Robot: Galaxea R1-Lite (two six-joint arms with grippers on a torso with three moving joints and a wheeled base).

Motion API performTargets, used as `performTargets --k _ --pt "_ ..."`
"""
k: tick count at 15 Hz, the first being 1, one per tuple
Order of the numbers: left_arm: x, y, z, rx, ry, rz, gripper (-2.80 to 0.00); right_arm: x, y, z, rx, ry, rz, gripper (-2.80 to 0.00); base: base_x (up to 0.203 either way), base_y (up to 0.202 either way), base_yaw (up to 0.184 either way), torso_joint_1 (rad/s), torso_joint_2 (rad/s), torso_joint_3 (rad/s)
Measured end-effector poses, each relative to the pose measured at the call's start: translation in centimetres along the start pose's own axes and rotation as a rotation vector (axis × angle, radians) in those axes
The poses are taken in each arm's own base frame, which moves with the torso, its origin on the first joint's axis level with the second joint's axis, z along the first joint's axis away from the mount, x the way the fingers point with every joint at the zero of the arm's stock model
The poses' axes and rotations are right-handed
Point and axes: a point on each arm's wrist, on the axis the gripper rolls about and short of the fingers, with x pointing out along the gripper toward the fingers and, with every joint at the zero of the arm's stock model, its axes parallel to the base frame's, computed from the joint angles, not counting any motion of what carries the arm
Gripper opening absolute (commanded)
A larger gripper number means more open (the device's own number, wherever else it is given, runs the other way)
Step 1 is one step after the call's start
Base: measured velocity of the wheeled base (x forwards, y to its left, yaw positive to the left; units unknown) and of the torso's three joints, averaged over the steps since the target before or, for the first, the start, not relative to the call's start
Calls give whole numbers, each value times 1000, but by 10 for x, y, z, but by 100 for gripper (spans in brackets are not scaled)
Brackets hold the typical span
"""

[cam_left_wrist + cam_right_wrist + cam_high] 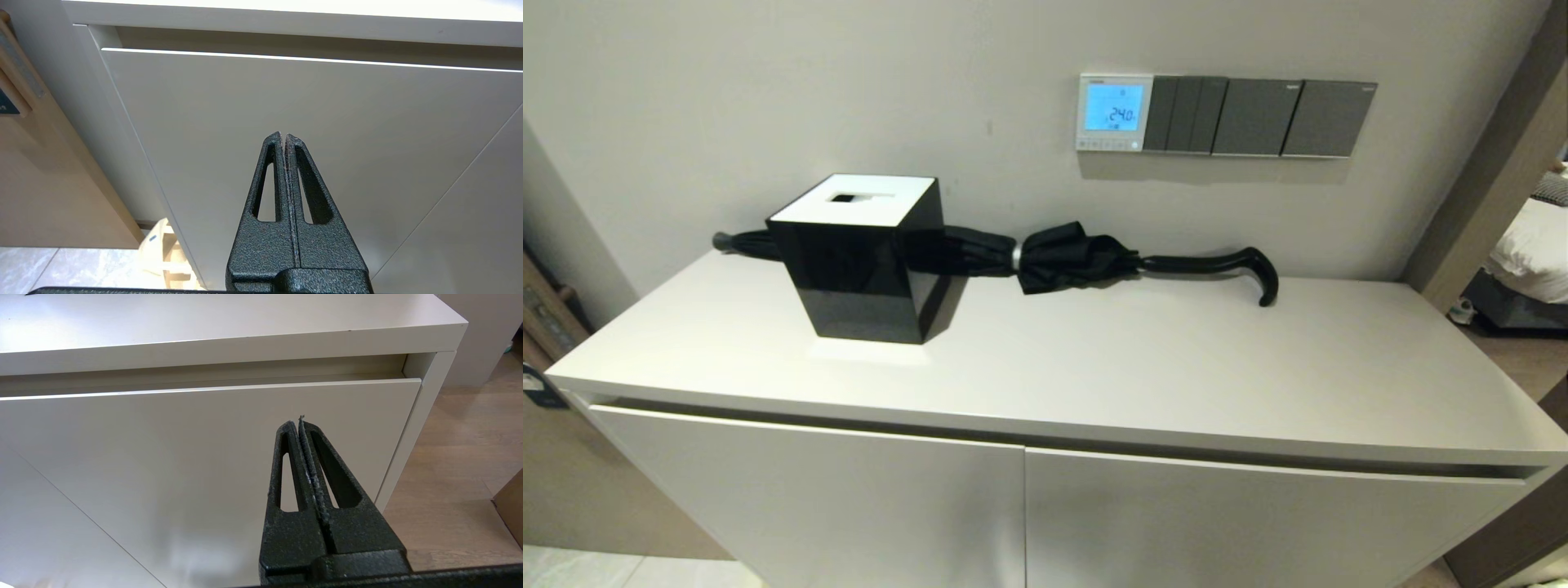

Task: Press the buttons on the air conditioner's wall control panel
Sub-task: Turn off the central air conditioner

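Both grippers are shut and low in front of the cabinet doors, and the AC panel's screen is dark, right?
Not quite: the head view shows the air conditioner's wall control panel screen glowing light blue with digits. The left gripper and right gripper are indeed shut, low before the cabinet doors.

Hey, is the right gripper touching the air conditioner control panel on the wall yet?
Apart. The right wrist view shows the right gripper low before the cabinet door; the head view shows the control panel untouched.
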Motion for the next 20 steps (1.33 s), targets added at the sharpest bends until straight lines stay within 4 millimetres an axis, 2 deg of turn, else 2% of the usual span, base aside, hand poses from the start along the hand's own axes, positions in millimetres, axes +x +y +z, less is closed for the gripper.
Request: performTargets --k 3,5,9,12,14,16,20 --pt "0 0 0 0 0 0 -280 -1 0 4 -4 -25 -1 -280 0 0 0 0 0 0" --pt "0 0 0 0 0 0 -280 -4 0 14 -7 -44 4 -280 0 0 0 0 0 0" --pt "0 0 0 0 0 0 -280 -14 0 58 -10 -122 13 -280 0 0 0 0 0 0" --pt "0 0 0 0 0 0 -280 -10 0 108 -9 -151 16 -280 0 0 0 0 0 0" --pt "0 0 0 0 0 0 -280 6 -1 143 -7 -157 18 -280 0 0 0 0 0 0" --pt "0 0 0 0 0 0 -280 34 -1 176 -6 -164 14 -280 0 0 0 0 0 0" --pt "0 0 0 0 0 0 -280 114 1 233 47 -149 53 -280 0 0 0 0 0 0"
